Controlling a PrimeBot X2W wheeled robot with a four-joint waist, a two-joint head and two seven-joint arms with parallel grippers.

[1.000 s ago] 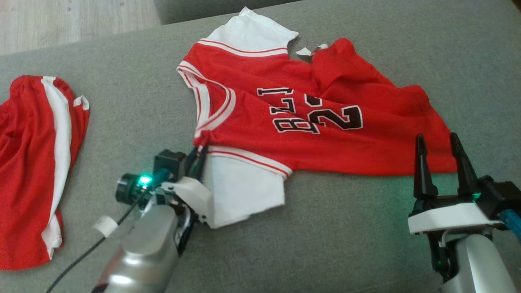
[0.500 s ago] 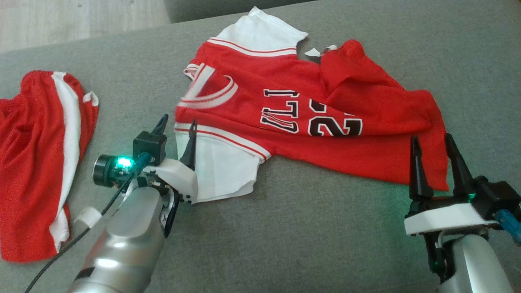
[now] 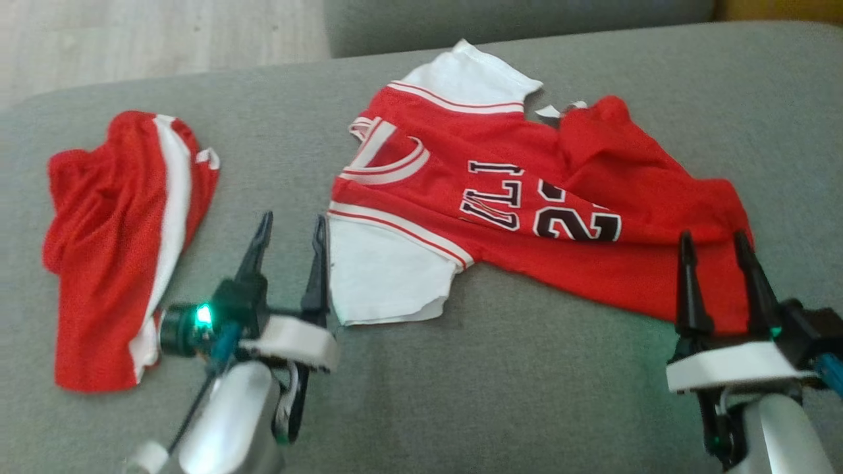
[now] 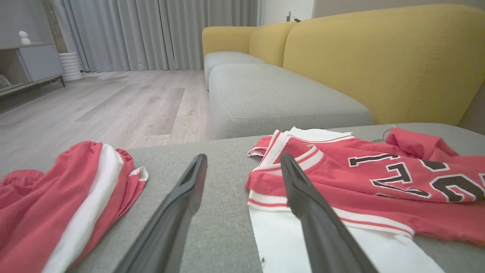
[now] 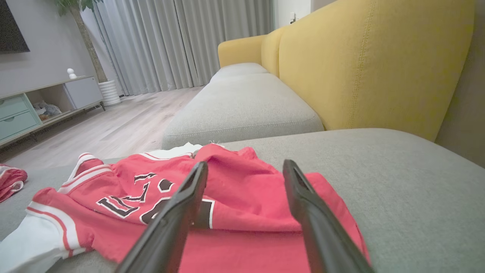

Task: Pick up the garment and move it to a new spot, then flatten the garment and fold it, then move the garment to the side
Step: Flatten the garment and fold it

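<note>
The red jersey [image 3: 527, 197] lies rumpled on the grey sofa [image 3: 527, 395]. The left gripper [image 3: 293, 217] at seven o'clock and the right gripper [image 3: 714, 235] at four both have fingers apart.

I see red shorts [image 3: 105, 250] with a white stripe, crumpled on the grey sofa seat [image 3: 527, 395] (left in my head view). Beyond: yellow backrest [image 4: 379, 57], pale wooden floor [image 4: 113, 102], grey curtains [image 4: 151, 34], low sideboard [image 5: 38, 102].

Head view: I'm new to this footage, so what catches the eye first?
A rumpled red jersey with white sleeves and black numerals sprawls across the grey cushion. Red shorts with a white stripe lie apart at the left. The left tool stands open beside the near sleeve, the right tool open at the hem.
</note>
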